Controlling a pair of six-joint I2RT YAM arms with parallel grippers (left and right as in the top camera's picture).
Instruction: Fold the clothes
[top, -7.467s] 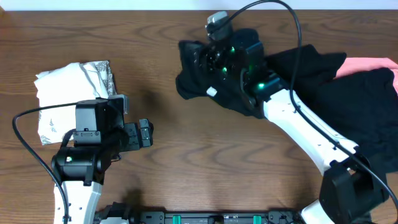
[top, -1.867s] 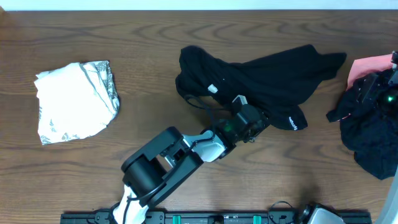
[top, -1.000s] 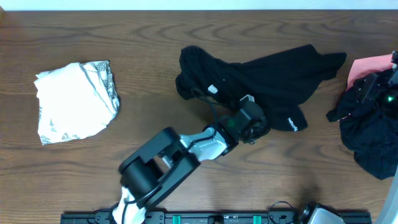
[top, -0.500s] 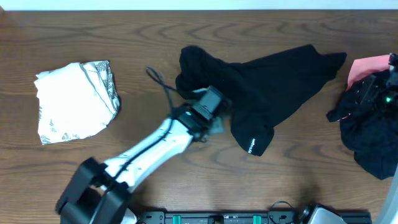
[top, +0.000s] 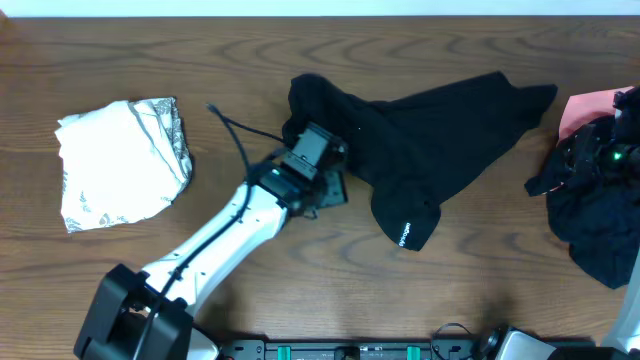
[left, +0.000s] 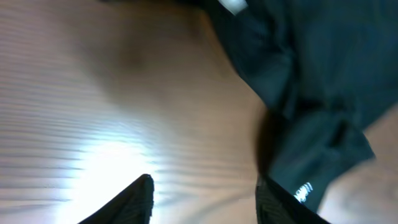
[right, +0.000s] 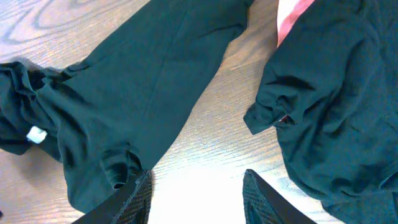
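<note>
- Left gripper: jaws apart and empty over bare table, just left of the black shirt, which sprawls from centre to upper right.
- Right gripper: jaws apart and empty, near the black-and-pink pile at the right edge.
- Suggested technique: pinch an edge of the shirt and spread it flat before folding.
- White lettering on the shirt's lower tip: too small to read.
</note>
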